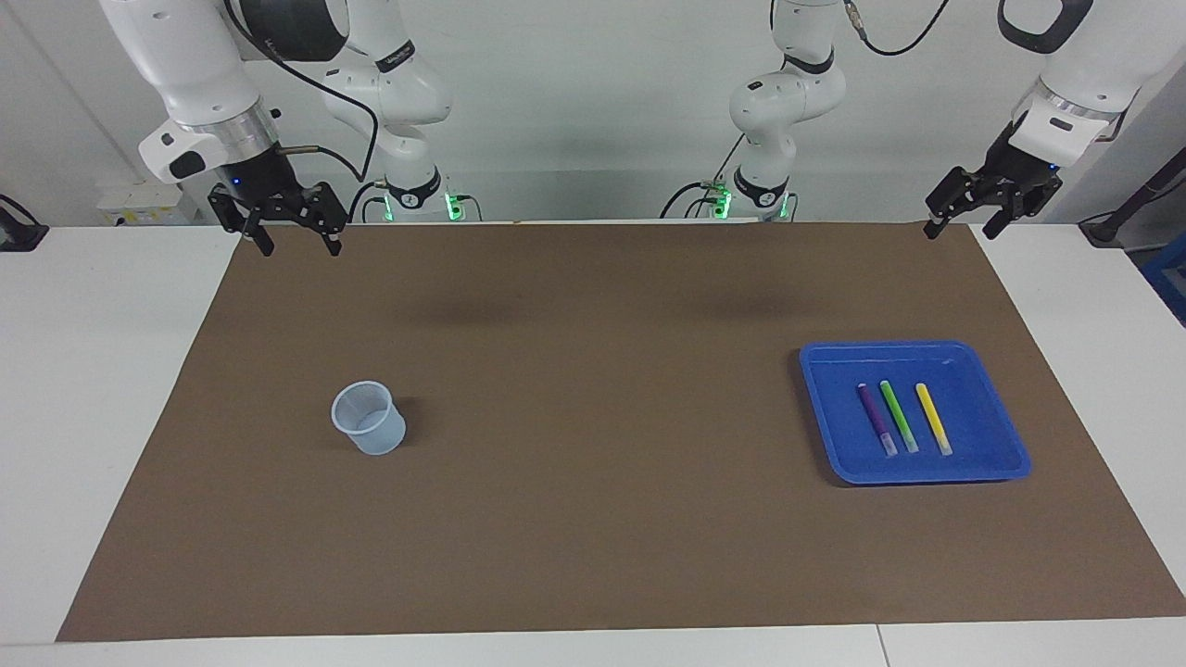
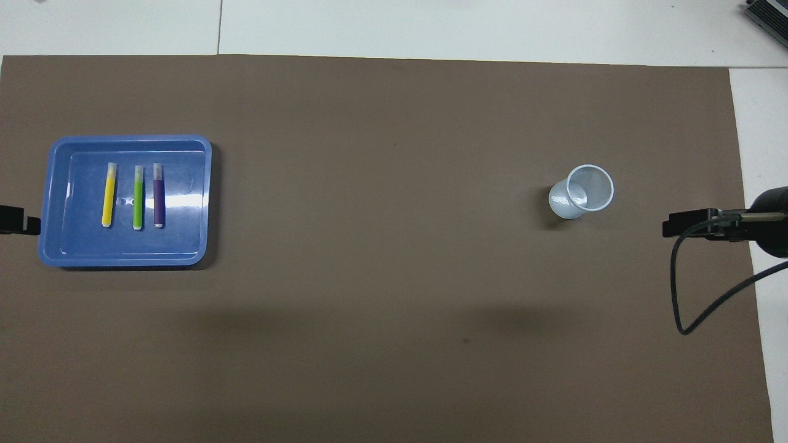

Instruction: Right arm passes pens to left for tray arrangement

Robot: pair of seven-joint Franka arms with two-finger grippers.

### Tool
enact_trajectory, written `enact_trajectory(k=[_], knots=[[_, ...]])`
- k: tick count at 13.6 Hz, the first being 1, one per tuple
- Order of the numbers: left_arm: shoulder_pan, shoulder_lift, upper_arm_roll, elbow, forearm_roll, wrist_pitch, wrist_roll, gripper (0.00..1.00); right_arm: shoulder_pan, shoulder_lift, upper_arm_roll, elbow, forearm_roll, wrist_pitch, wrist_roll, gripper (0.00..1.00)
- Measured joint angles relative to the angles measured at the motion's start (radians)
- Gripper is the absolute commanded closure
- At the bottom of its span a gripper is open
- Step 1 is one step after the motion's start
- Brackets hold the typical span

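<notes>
My left claw [image 1: 962, 225] hangs in the air over the left arm's end of the tabletop [image 1: 93, 371], about level with the tray. Its fingers stand spread apart and hold nothing. In the overhead view only its dark tip [image 2: 18, 220] shows at the picture's edge, just beside the tray's rim and not over the pens.

My right claw [image 1: 295, 241] hangs over the brown mat at the right arm's end, about level with the cup. Its two fingers are parted wide and empty. A black cable [image 2: 683, 289] loops down from that wrist.

The blue tray [image 1: 996, 443] lies flat on the mat toward the left arm's end, about midway across the mat's depth. All three pens lie inside it, side by side and nearly parallel, apart from one another and clear of the rim. The purple pen [image 1: 876, 419] is the one nearest the middle of the tabletop, the green pen [image 1: 898, 415] lies between the others, and the yellow pen [image 1: 933, 418] is nearest the tabletop's end. Each has its pale end pointing away from me.

A small translucent bluish cup [image 1: 369, 431] sits upright on the mat toward the right arm's end, well apart from the tray, with nothing visible inside it. Neither claw touches anything.
</notes>
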Motion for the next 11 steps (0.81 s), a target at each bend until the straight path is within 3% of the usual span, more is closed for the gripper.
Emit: enact_trajectory(k=[3, 11], knots=[[-0.118, -0.001, 0.107, -0.001, 0.005, -0.004, 0.000, 0.00, 0.000, 0.000, 0.000, 0.000, 0.000, 0.000, 0.000, 0.00], [-0.134, -0.001, 0.106, -0.014, 0.072, -0.008, 0.038, 0.00, 0.000, 0.000, 0.000, 0.000, 0.000, 0.000, 0.000, 0.00]])
